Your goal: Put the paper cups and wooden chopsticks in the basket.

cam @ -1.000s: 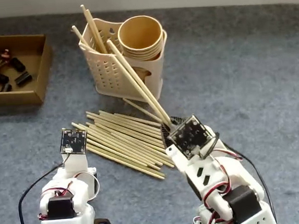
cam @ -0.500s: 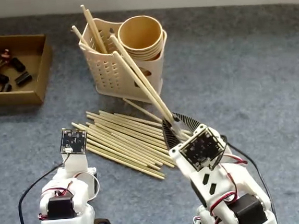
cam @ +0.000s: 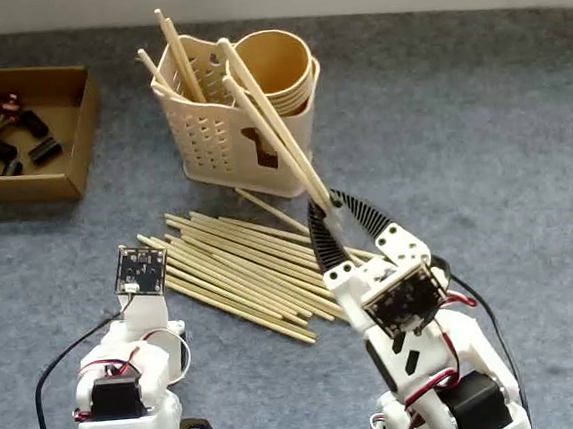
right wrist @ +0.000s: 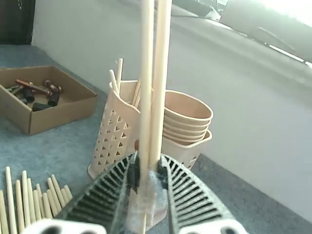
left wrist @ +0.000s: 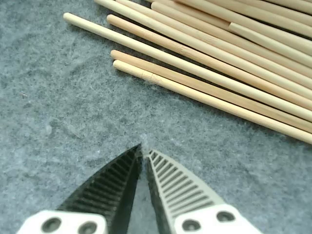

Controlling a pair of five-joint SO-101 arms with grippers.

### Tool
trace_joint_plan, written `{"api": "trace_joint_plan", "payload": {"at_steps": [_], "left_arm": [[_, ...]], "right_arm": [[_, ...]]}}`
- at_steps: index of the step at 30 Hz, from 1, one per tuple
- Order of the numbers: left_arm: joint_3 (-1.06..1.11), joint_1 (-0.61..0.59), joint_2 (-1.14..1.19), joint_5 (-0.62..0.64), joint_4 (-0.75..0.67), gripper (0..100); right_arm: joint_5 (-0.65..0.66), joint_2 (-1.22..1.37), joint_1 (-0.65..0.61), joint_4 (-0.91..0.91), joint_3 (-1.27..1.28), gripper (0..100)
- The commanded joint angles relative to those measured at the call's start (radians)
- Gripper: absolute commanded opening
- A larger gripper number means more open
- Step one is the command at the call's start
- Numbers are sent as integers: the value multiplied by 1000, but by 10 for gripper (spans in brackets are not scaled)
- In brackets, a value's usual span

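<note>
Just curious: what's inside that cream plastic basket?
A stack of tan paper cups and a few wooden chopsticks stand in the cream perforated plastic basket; its walls hide their lower parts.

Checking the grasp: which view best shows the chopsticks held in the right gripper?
The right wrist view: the held chopsticks sit close up, pinched in the right gripper. The high view shows their whole length leaning over the basket, the grip itself small. The left wrist view faces loose chopsticks on the table.

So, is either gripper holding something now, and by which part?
The right gripper holds wooden chopsticks near their lower ends, between its fingers. The left gripper holds nothing.
</note>
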Motion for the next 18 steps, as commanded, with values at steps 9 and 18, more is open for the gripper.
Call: {"api": "trace_joint_plan", "payload": {"at_steps": [9,18], "left_arm": [[19,5,-4,-5,8,6],[19,5,-4,-5,8,6]], "right_arm": [[-11,8,5,-202,-16,5],[-11,137,5,-260,-53,5]]}}
